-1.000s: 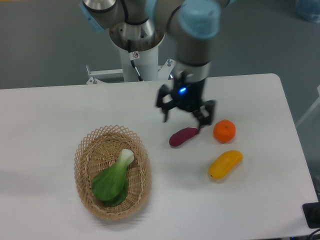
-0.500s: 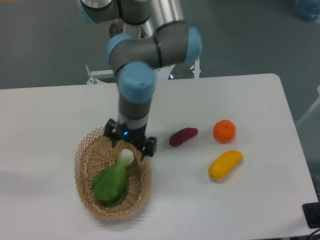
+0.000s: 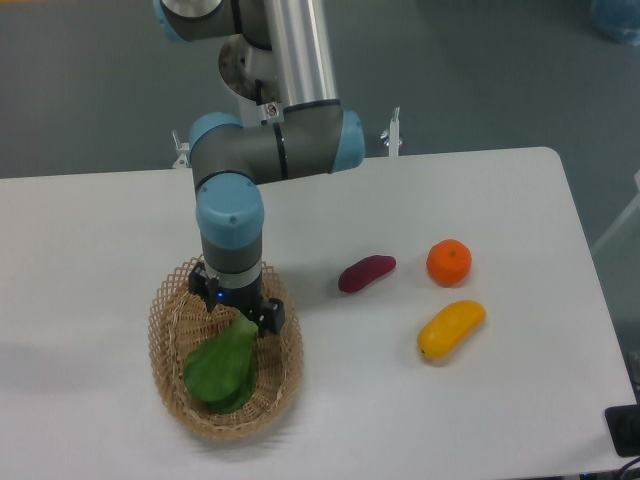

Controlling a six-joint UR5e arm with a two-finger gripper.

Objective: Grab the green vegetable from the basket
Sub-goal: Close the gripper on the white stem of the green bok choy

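The green vegetable (image 3: 220, 367), a bok choy with bright green leaves, lies inside the tan wicker basket (image 3: 170, 375) at the lower left of the table. Its pale stem end is hidden under my gripper (image 3: 234, 310). The gripper points straight down over that stem end, inside the basket's upper rim. Its fingers stand apart on either side of the stem, so it looks open. I cannot tell whether the fingertips touch the vegetable.
A purple oblong vegetable (image 3: 366, 273) lies right of the basket. An orange fruit (image 3: 449, 262) and a yellow oblong fruit (image 3: 451, 329) lie farther right. The arm's base column (image 3: 268, 80) stands at the table's far edge.
The gripper moved from above the purple vegetable leftward to the basket, then a little further left and down over the bok choy's stem end, which it now covers.
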